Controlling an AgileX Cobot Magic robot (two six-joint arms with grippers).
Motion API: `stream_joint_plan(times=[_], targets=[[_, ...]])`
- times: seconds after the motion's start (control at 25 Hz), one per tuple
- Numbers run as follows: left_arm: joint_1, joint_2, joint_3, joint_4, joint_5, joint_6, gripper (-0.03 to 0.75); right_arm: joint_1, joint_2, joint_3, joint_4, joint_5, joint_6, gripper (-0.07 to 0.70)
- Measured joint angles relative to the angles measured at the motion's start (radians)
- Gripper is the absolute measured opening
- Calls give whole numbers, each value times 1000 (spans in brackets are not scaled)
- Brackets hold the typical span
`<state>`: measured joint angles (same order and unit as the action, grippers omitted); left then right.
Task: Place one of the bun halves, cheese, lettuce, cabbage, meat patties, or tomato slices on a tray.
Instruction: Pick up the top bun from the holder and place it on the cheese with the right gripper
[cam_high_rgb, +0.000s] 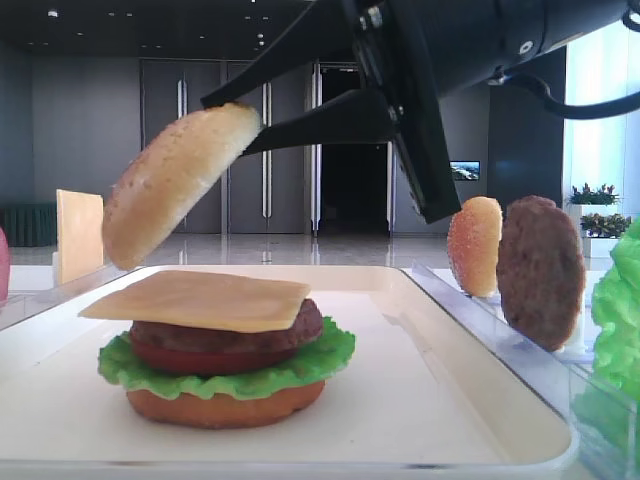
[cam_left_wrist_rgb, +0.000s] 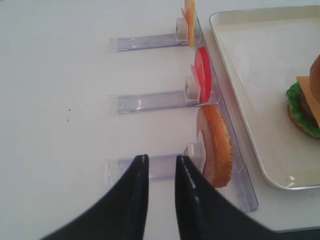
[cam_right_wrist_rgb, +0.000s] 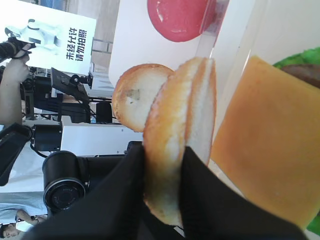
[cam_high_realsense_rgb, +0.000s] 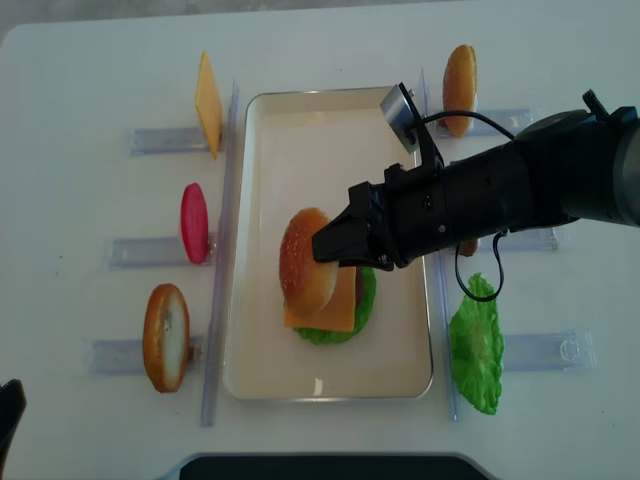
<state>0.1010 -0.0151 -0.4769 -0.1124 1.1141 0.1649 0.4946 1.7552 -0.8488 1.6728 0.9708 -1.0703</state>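
Note:
My right gripper (cam_high_realsense_rgb: 325, 245) is shut on the domed, sesame-speckled top bun (cam_high_realsense_rgb: 305, 260), gripping its edge. The bun hangs tilted above the stack on the cream tray (cam_high_realsense_rgb: 300, 130), apart from it. That stack is a bottom bun (cam_high_rgb: 220, 408), lettuce (cam_high_rgb: 300, 370), a tomato slice (cam_high_rgb: 200, 360), a meat patty (cam_high_rgb: 225, 335) and a cheese square (cam_high_rgb: 200, 300) on top. The right wrist view shows the held bun (cam_right_wrist_rgb: 175, 150) pinched between the black fingers. My left gripper (cam_left_wrist_rgb: 161, 160) hovers over the table left of the tray, jaws drawn close with nothing between them.
Clear racks flank the tray. On the left stand a cheese slice (cam_high_realsense_rgb: 208, 103), a tomato slice (cam_high_realsense_rgb: 194, 222) and a darker bun half (cam_high_realsense_rgb: 166, 337). On the right stand another bun half (cam_high_realsense_rgb: 460, 75), a meat patty (cam_high_rgb: 540, 270) and a lettuce leaf (cam_high_realsense_rgb: 478, 345).

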Motion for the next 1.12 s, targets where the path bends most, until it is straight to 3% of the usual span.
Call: stream_joint_plan(times=[0.52, 1.12], targets=[[0, 0, 0, 0, 0, 0, 140, 0, 0, 0, 24, -52, 0, 180], [0, 0, 0, 0, 0, 3, 140, 48, 0, 0, 17, -56, 0, 180]])
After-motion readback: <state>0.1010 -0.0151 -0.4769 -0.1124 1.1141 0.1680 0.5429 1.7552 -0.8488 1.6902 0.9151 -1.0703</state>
